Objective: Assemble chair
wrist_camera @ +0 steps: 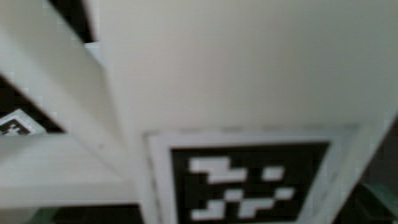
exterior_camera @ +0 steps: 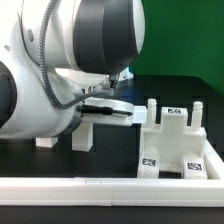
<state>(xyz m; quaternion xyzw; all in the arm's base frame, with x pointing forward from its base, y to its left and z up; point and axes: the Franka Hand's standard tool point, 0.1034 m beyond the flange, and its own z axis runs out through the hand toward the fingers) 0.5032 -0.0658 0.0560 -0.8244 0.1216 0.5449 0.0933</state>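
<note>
In the exterior view the big white arm fills the upper left, and the dark parts of my gripper (exterior_camera: 100,103) show just under it. They sit at my own flat white hand, which juts out level above the table toward the exterior view's right. Whether the jaws touch a chair piece is hidden by the arm. In the wrist view an upright white block (wrist_camera: 214,70) fills the picture very close up, with a square black-and-white tag (wrist_camera: 240,175) on it; no finger shows. A blocky white chair piece (exterior_camera: 175,145) with two upright posts and several tags stands at the exterior view's right.
Two short white pieces (exterior_camera: 46,141) (exterior_camera: 84,138) stand on the dark table under the arm. A long low white rail (exterior_camera: 110,186) runs along the front edge. A second tag (wrist_camera: 18,125) shows at the wrist picture's edge.
</note>
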